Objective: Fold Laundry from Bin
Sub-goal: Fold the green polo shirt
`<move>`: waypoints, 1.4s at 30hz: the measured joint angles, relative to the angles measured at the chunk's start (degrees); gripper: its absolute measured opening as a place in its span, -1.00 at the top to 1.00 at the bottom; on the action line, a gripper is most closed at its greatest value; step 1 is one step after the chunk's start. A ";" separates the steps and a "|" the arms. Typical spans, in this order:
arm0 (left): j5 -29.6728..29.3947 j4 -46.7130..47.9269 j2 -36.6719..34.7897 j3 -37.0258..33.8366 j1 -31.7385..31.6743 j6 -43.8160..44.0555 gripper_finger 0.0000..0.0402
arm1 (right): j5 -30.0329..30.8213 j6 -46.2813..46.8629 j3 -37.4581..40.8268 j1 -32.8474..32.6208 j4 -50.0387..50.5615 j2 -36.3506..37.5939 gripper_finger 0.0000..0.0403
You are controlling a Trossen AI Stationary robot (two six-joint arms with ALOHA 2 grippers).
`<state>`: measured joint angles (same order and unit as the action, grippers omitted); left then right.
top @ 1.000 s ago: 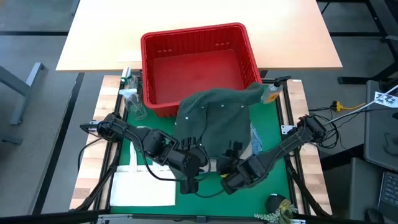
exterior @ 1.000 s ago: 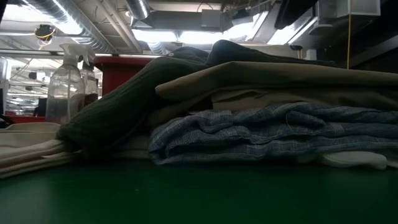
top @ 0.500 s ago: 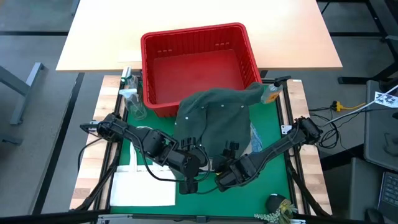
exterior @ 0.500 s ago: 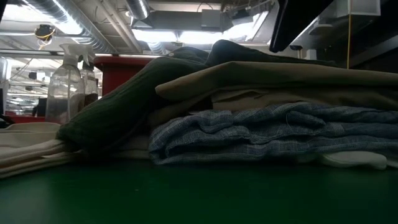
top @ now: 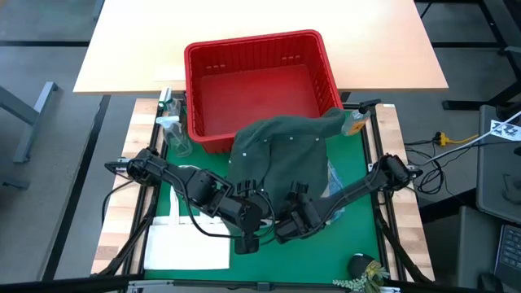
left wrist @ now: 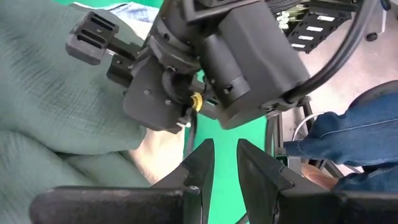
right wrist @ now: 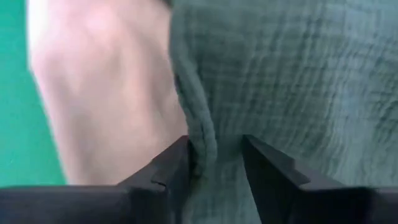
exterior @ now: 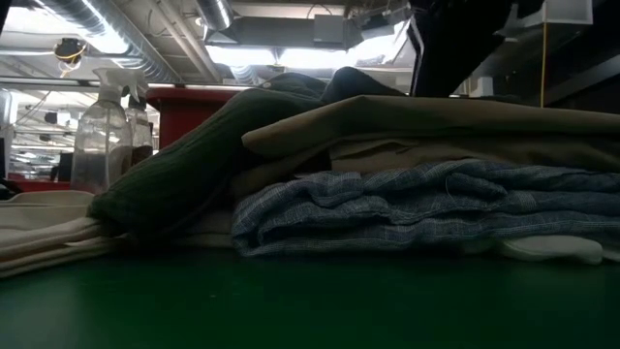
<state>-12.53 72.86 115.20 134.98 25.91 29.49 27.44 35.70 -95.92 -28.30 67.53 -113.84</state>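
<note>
Straddling dark green garment (right wrist: 280, 74) hem, right tool (right wrist: 214, 162), fingers apart

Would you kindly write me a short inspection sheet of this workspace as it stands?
Surface: green mat, bare strip along its near edge.
Job's things: dark green garment tops the stacked laundry, draped onto the red bin; bin looks empty.
Clutter: spray bottles beside the bin; flat white bag near the left arm.
Grippers: right gripper open, green hem between its fingers; left gripper beside it, narrow gap, nothing in it.
Cables: yellow cable off the table's right side.
Surroundings: a person's jeans-clad leg in the left wrist view.
</note>
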 joint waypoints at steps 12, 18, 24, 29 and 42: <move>5.39 2.96 -0.29 0.00 0.65 2.26 0.70 | -1.14 -0.09 -0.02 -0.61 4.89 0.84 0.89; 7.50 7.36 -0.72 0.00 3.65 6.94 0.77 | -3.95 0.00 -2.84 -3.16 9.47 3.09 0.97; -4.49 7.28 -0.63 0.00 9.09 11.57 0.82 | -4.58 0.54 -8.40 -6.50 15.35 6.11 0.96; -11.86 6.98 0.49 0.00 13.00 15.59 0.82 | -4.64 1.52 -13.19 -9.26 19.31 8.05 0.96; -10.95 7.51 10.70 -0.02 15.54 24.12 0.36 | -5.24 3.10 -17.51 -12.35 22.51 11.04 0.99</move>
<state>-23.48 80.37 125.90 134.96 41.45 53.61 22.20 38.81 -113.43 -40.64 90.04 -102.80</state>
